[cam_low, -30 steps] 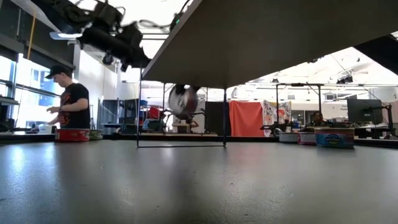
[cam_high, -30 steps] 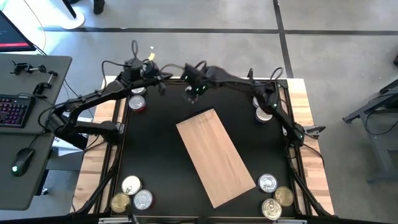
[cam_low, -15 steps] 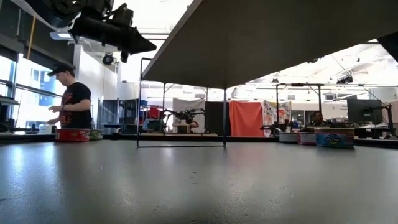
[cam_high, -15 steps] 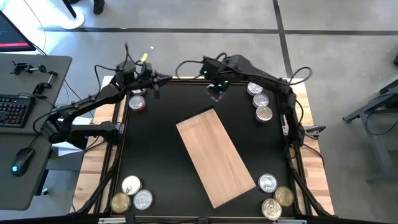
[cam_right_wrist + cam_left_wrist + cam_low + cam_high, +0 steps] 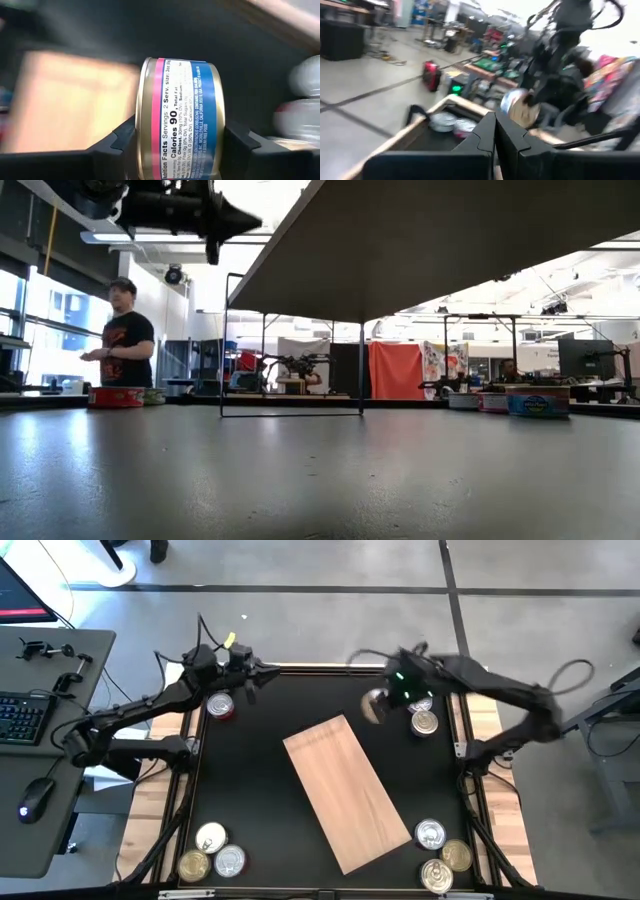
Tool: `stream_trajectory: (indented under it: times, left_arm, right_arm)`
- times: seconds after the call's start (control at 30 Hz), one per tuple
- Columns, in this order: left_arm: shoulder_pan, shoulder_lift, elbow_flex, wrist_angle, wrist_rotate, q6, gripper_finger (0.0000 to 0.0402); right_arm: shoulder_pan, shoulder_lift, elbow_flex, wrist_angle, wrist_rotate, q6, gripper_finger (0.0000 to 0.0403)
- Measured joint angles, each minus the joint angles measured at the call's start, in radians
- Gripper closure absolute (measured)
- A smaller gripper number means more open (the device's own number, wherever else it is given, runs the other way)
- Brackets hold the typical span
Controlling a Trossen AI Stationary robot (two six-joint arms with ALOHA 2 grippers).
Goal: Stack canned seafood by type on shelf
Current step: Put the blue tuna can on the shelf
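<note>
While its lid and base sit pinched between the right gripper's two fingers, the pink-and-blue-labelled tin rides on edge, carried in the air just beyond the far corner of the bare wooden shelf. Other tins wait beside it at the table's far right corner. Over the far left corner, the left gripper hangs closed and empty.

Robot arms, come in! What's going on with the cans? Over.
Right gripper holding one can above the table. Left gripper shut, empty, waiting. Shelf bare, nothing blocking.
</note>
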Motion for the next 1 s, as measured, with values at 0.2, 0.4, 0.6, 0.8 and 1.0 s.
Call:
stream_trajectory:
  times: [0.2, 0.4, 0.6, 0.8, 1.0]
  left_arm:
    - [-0.196, -0.007, 0.0, 0.109, -0.136, -0.105, 0.0402]
    - [-0.393, -0.006, 0.0, 0.157, -0.431, -0.111, 0.0402]
    - [-0.488, -0.006, 0.0, 0.19, -0.603, -0.074, 0.0402]
    - [-0.496, -0.006, 0.0, 0.199, -0.62, -0.059, 0.0401]
    - [-0.496, -0.006, 0.0, 0.197, -0.613, -0.055, 0.0401]
  right_arm:
    - [0.06, -0.216, -0.39, 0.62, -0.134, 0.177, 0.0231]
    - [0.112, -0.201, -0.603, 1.069, -0.204, 0.352, 0.0231]
    - [0.138, -0.112, -0.665, 1.214, -0.179, 0.483, 0.0231]
    - [0.142, -0.017, -0.663, 1.324, -0.185, 0.547, 0.0231]
    - [0.151, 0.065, -0.664, 1.371, -0.21, 0.629, 0.0184]
